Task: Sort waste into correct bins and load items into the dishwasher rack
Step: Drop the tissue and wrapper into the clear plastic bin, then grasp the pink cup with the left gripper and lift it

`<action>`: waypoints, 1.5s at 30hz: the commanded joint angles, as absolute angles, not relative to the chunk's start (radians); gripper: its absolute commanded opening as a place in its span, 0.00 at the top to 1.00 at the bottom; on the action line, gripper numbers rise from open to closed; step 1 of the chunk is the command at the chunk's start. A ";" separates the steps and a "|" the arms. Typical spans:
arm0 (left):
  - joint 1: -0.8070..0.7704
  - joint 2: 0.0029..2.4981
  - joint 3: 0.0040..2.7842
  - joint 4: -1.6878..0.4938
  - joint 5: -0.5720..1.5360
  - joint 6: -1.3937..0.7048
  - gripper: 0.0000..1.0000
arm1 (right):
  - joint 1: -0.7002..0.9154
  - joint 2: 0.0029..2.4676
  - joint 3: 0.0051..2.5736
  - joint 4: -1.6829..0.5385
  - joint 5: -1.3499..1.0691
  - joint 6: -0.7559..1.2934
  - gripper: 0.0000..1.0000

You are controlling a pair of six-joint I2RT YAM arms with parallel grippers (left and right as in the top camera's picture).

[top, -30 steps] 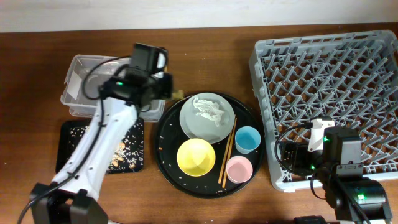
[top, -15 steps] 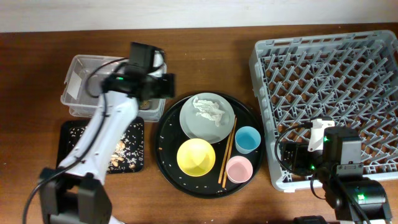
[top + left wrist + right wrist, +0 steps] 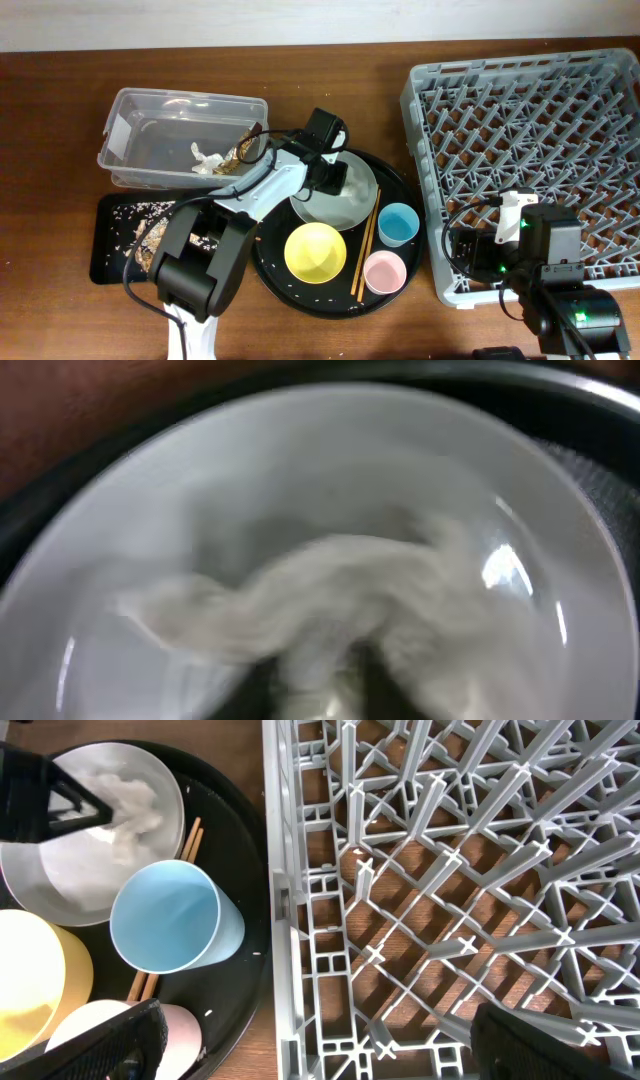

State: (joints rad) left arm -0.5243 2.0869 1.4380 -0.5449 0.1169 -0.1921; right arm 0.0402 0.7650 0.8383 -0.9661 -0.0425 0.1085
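My left gripper (image 3: 328,180) is down over the pale grey plate (image 3: 352,208). In the blurred left wrist view its jaws (image 3: 320,685) stand close together on the crumpled white tissue (image 3: 320,595), which lies on the plate (image 3: 100,560). The right wrist view shows the tissue (image 3: 130,805) too. My right gripper (image 3: 330,1055) is open and empty over the dishwasher rack's (image 3: 530,140) front left edge. The yellow bowl (image 3: 316,251), blue cup (image 3: 398,223), pink cup (image 3: 384,271) and chopsticks (image 3: 366,240) lie on the round tray.
The clear tub (image 3: 150,120) at far left holds a white tissue (image 3: 207,158) and a gold-brown wrapper (image 3: 240,155). The shallow black tray (image 3: 112,235) in front of it holds rice and brown scraps. The round black tray (image 3: 268,225) lies between the bins and the rack.
My left gripper has swung from above the clear tub to the right, down onto the plate and the tissue. The right arm has not moved.
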 commanded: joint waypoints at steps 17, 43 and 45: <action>-0.094 1.703 1.539 -0.858 -0.095 -0.186 0.99 | 0.044 0.765 0.858 -0.966 -0.045 0.117 0.02; -0.587 1.737 1.539 -1.061 0.321 -0.115 0.27 | 0.044 0.765 0.858 -1.076 0.217 0.338 0.02; -0.645 1.775 1.539 -1.071 0.353 -0.115 0.27 | 0.044 0.765 0.858 -1.101 0.260 0.358 0.02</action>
State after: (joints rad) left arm -0.5625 1.7107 1.5391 -1.0561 0.2760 -0.1310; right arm 0.0402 0.7650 0.8398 -1.0843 0.1276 0.2665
